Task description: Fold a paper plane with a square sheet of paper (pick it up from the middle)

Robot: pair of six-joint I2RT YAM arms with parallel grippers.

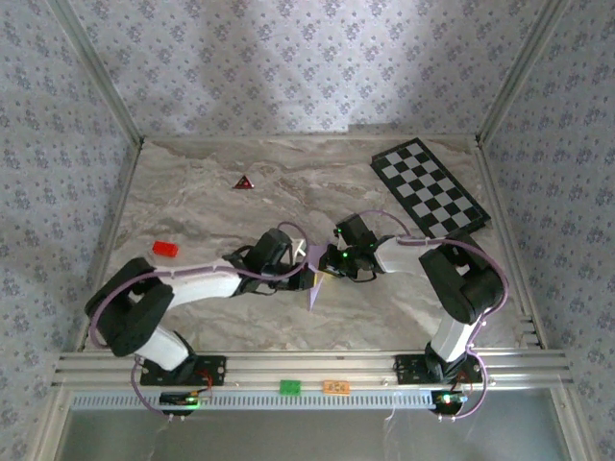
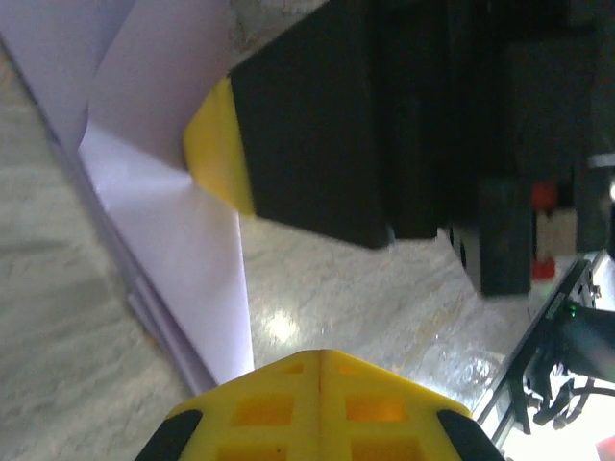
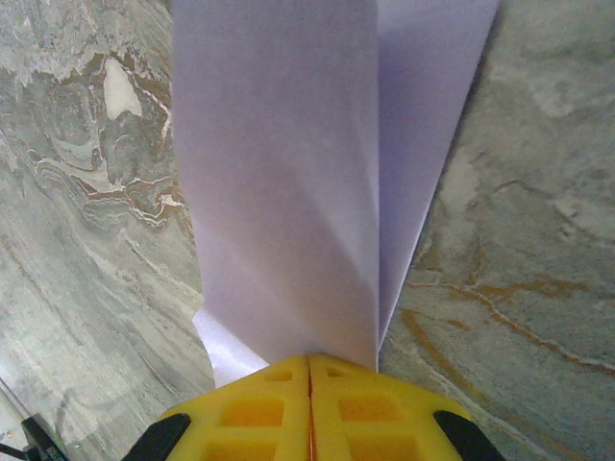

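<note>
At mid-table, right end effector [image 3: 309, 363] pinched shut on the folded lilac paper [image 3: 279, 192], left end effector [image 2: 319, 357] closed tight alongside.

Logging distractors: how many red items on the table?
2: a dark red triangle far back, left of centre; a red block near the left edge. More may be hidden.

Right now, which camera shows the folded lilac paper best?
The right wrist view: the folded lilac paper lies large and central, creases clear, clamped in the right gripper, jaws shut. The left wrist view catches its layered edge at the left. The top view gives a small, distant sliver.
</note>
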